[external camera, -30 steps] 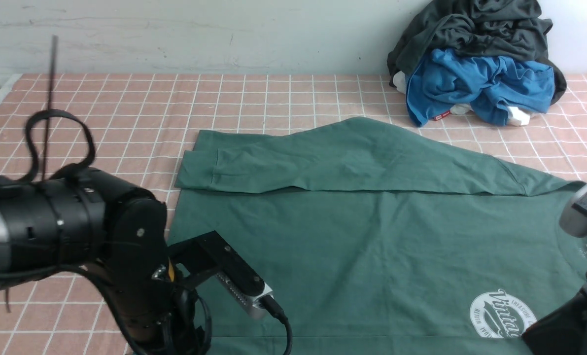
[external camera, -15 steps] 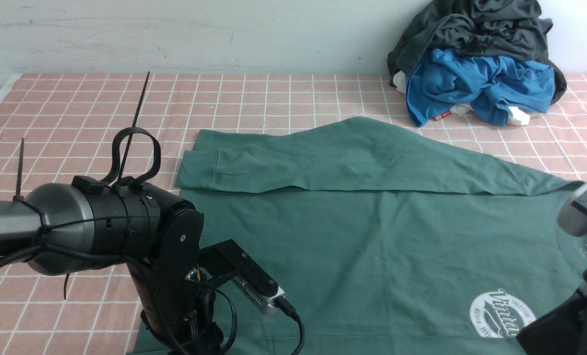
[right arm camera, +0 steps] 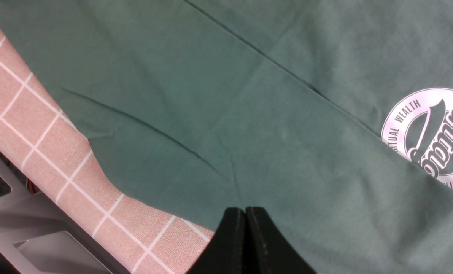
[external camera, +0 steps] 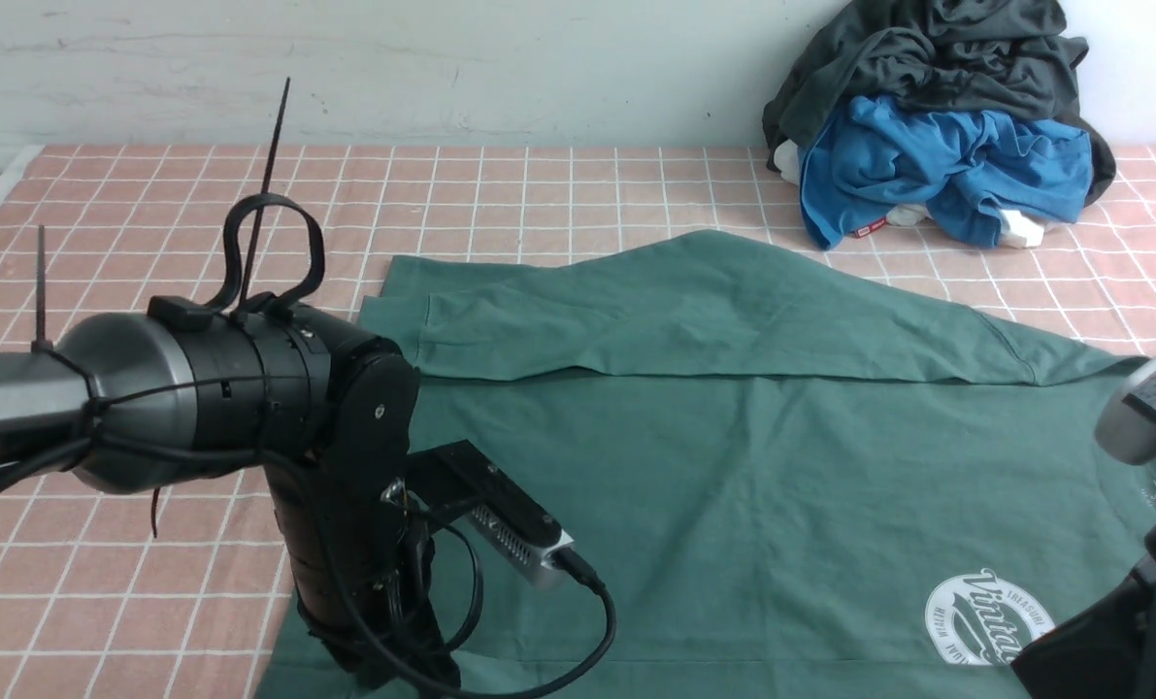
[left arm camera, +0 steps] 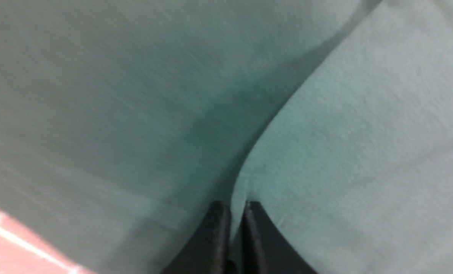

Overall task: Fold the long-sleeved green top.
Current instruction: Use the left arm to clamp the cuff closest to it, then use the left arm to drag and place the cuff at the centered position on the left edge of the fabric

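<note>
Where the left claw [left arm camera: 237, 207] pinches it, the soft green top [left arm camera: 344, 133] ridges.

Pink checked table [external camera: 539, 194]: green long-sleeved top [external camera: 733, 466] spread flat; clothes heap [external camera: 937, 126] far right.

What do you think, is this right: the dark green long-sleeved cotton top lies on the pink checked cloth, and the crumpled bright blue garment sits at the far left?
Not quite: the front view shows the crumpled bright blue garment at the far right, not left.

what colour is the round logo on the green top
White; the logo shows best in the right wrist view.
</note>
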`<state>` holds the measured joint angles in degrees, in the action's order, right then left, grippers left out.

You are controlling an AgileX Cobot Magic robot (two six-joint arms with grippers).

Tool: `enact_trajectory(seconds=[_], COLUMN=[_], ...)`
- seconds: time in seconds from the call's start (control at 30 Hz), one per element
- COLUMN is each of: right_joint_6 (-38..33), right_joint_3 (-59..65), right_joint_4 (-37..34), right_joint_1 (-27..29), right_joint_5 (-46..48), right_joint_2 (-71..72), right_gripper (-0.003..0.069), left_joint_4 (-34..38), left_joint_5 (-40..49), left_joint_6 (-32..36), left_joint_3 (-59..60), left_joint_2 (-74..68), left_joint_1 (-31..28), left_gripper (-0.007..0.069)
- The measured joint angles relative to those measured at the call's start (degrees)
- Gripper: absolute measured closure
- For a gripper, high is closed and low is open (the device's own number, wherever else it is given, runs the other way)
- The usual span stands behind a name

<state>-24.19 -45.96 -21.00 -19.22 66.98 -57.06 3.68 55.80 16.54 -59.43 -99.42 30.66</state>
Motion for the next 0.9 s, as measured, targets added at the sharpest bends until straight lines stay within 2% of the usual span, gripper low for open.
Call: enact_trajectory(seconds=[0.37,0.77,0.83,0.9], right_joint_6=[1.3,1.5,1.5,1.5], right_joint_3=[0.0,0.0,0.0,0.0], right_joint_4=[6.0,6.6,6.6,6.6], right_joint_1=[0.0,0.0,0.0,0.0], right_joint_5=[0.1,0.1,0.1,0.2], right_joint_2=[0.5,2.0,2.0,2.0], right_gripper=[0.0673,0.0673,0.0673,0.0673], left_joint_4=[-1.8,-3.2,-3.7,-3.7], left_joint_5=[7.6,8.4,8.0,7.3], left_joint_6=[0.9,0.9,0.9,0.9], left_joint_3=[-25.3,-29.4,-30.1,-31.4], left_joint_2=[0.4,-9.5,-11.8,-14.1], left_joint_1=[-0.4,-7.3,-7.9,-8.3], left_gripper=[0.0615,0.0612,0.0603,0.0564])
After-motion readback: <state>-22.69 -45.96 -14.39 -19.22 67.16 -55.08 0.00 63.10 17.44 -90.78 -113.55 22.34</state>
